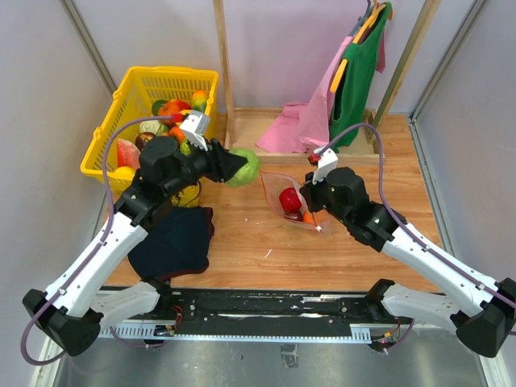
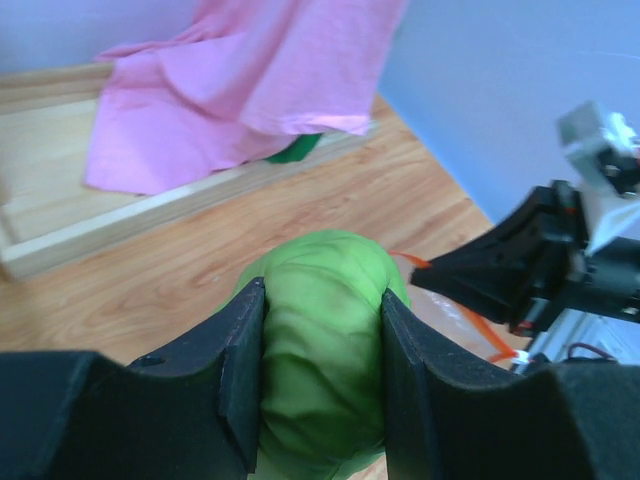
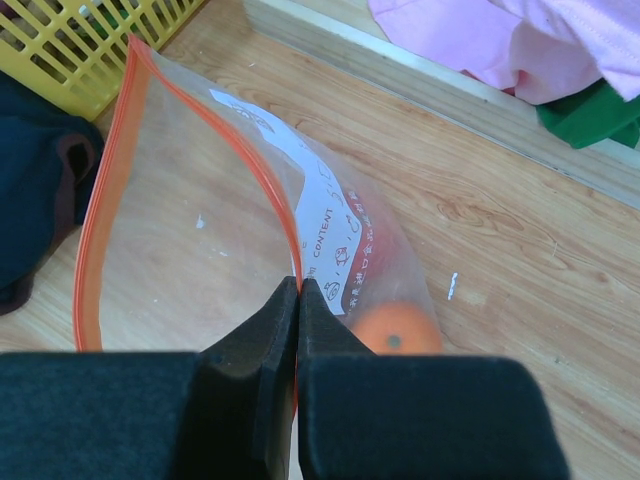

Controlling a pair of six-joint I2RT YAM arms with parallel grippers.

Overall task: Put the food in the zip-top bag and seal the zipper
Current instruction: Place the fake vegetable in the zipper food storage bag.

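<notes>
- Gripping the cabbage [image 2: 325, 285], the left gripper [image 1: 235, 165] hovers with the zip-top bag [image 3: 190, 240] just ahead to its right, probably lining up the drop.
- Right gripper [image 3: 298, 290] is pinched tight on the zipper [image 3: 108, 185], propping the mouth open; apple [image 1: 290, 198] and orange [image 3: 393, 330] sit inside.
- Bare table [image 1: 242, 242] under the left claw; basket [image 1: 129, 85] behind it.

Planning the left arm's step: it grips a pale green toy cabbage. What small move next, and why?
Probably carry the pale green toy cabbage toward the mouth of the clear plastic zip-top bag: the left gripper clamps it, and the right gripper pinches the orange rim open.
</notes>
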